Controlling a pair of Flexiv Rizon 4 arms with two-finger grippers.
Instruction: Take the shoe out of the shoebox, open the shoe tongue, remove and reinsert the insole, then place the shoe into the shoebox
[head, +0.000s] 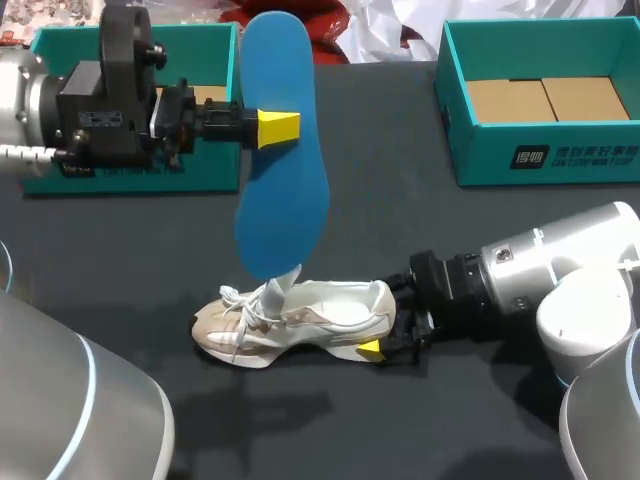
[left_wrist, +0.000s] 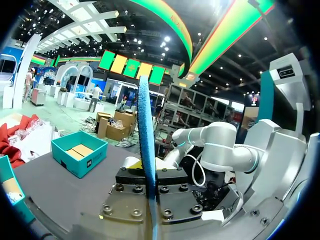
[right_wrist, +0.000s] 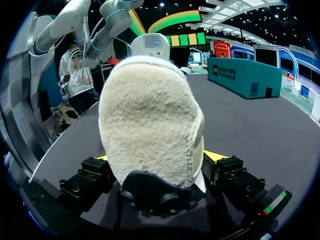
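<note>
Above shoe (head: 300, 318), left pincer (head: 281, 128) pinching insole (head: 285, 205), right pincer (head: 388, 320) clamping heel (right_wrist: 150, 120)

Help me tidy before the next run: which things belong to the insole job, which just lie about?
Job: blue insole, in left pincer; shoe, in right pincer; left teal box, right teal box.
Lying about: red cloth, white paper, far edge.

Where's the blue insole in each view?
Head view: insole upright in the left gripper, just above the shoe.
Left wrist view: insole edge-on, clamped in the gripper.
Right wrist view: not in it; the shoe's heel fills the middle.
Shared landmark: the shoe, seen pale just beyond the gripper in the left wrist view.
</note>
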